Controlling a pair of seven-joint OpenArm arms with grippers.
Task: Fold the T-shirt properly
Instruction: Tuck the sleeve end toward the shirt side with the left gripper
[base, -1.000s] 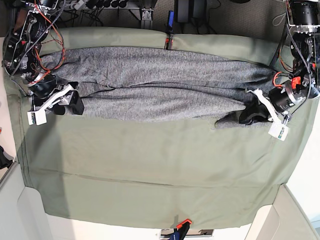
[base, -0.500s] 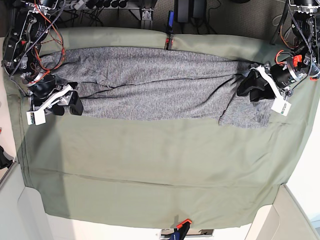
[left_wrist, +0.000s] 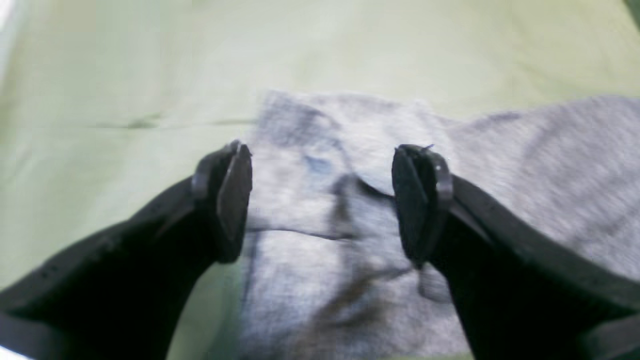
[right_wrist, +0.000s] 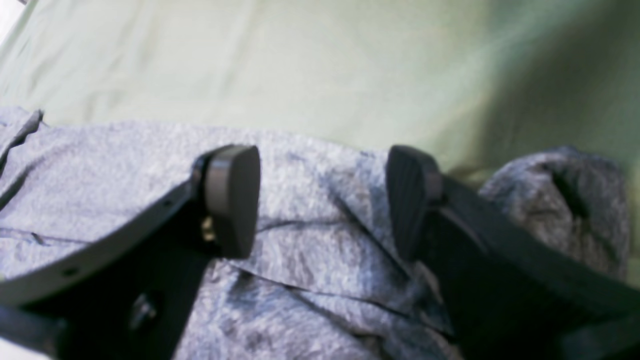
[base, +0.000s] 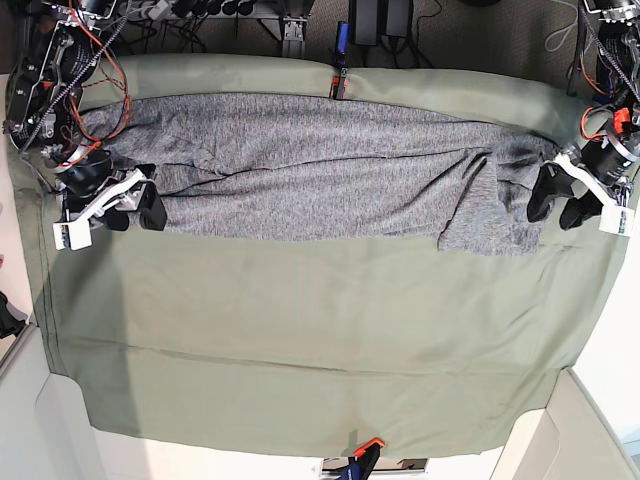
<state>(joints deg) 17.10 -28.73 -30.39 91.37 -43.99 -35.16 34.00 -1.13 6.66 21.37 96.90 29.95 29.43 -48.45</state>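
The heather-grey T-shirt (base: 320, 165) lies as a long band across the far half of the table, with a folded flap (base: 495, 225) at its right end. My left gripper (base: 562, 203) is open and empty just past that right end. In the left wrist view the left gripper (left_wrist: 325, 200) hovers over the flap (left_wrist: 340, 140), with its fingers (left_wrist: 232, 200) wide apart. My right gripper (base: 135, 210) is open at the shirt's left end. In the right wrist view the right gripper (right_wrist: 322, 200) sits over wrinkled shirt fabric (right_wrist: 300, 250) and holds nothing.
The olive-green table cloth (base: 320, 340) covers the table and hangs over its near edge. A clamp (base: 340, 75) holds the cloth at the far edge and another clamp (base: 362, 450) at the near edge. Cables and arm bases (base: 60, 60) stand at the far corners.
My left gripper carried the shirt's right end up and over, let it go, and moved right, off the shirt. The flap now lies flat. The right arm has not moved.
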